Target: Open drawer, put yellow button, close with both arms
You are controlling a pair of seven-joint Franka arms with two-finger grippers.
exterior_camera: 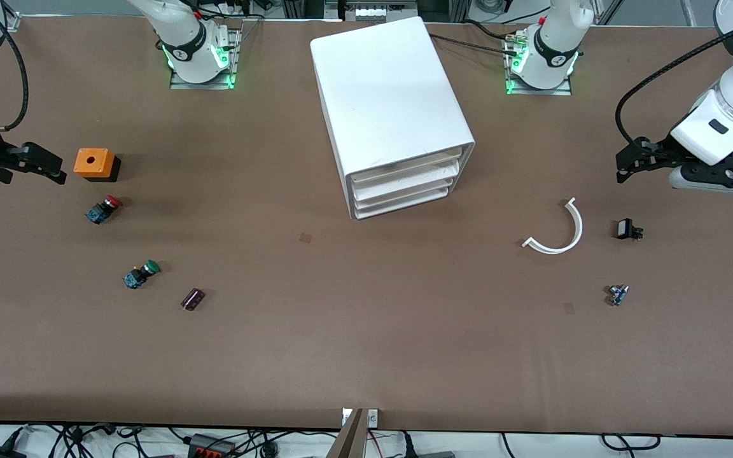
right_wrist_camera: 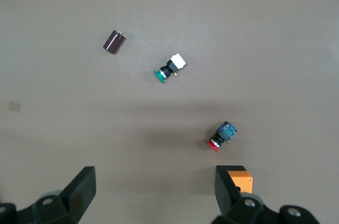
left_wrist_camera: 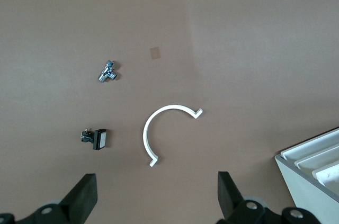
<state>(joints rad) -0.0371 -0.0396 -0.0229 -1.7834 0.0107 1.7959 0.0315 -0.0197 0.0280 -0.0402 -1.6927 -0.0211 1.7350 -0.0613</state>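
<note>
The white cabinet (exterior_camera: 392, 102) stands mid-table, nearer the robots' bases. Its stacked tray drawers (exterior_camera: 404, 184) face the front camera and all sit pushed in. The yellow button is most likely the orange box with a black base. My right gripper (exterior_camera: 55, 170) hovers open and empty at the right arm's end of the table, beside that orange box (exterior_camera: 91, 163); its wrist view (right_wrist_camera: 153, 187) shows bare mat between the fingers. My left gripper (exterior_camera: 622, 169) hovers open and empty at the left arm's end; its wrist view (left_wrist_camera: 156, 192) shows a corner of the cabinet (left_wrist_camera: 312, 176).
Near the right gripper lie a red-capped button (exterior_camera: 104, 208), a green-capped button (exterior_camera: 142, 273) and a dark cylinder (exterior_camera: 192, 299). Near the left gripper lie a white curved strip (exterior_camera: 560, 232), a small black switch (exterior_camera: 627, 229) and a small metal part (exterior_camera: 617, 294).
</note>
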